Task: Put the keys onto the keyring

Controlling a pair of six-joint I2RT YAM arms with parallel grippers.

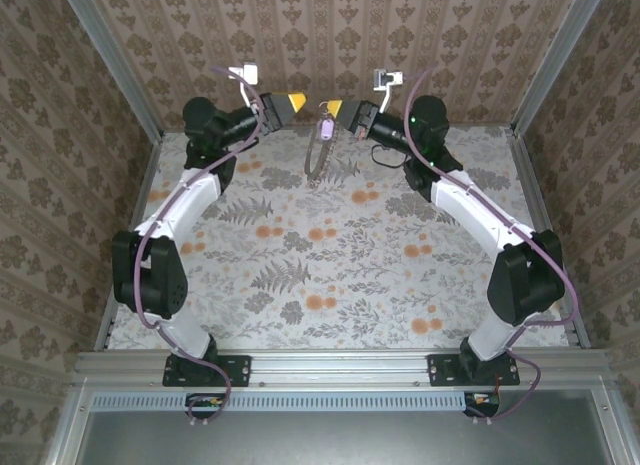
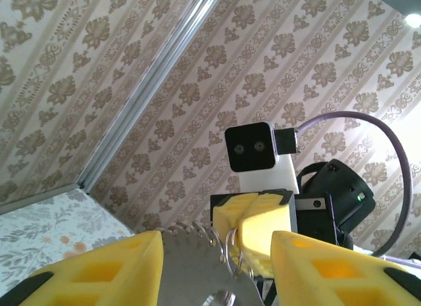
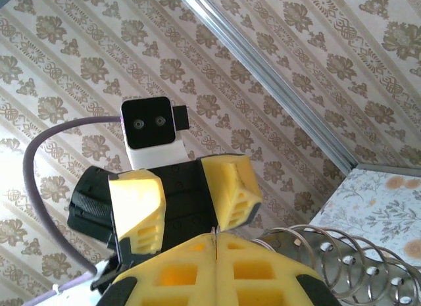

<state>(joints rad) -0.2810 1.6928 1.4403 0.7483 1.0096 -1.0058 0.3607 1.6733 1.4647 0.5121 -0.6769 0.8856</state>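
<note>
The right tool (image 1: 345, 113) was pinched tight on the top of the keyring (image 1: 318, 163), which hung in the air above the counter (image 1: 300, 265). The lilac key (image 1: 325, 131) hung just under that tool. The left tool (image 1: 293, 103) was open and held nothing. If the pinch slipped, chain and key might drop.

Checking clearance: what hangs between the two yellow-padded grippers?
In the top view, the lilac-headed key and brownish beaded chain loop hang between left gripper and right gripper.
</note>
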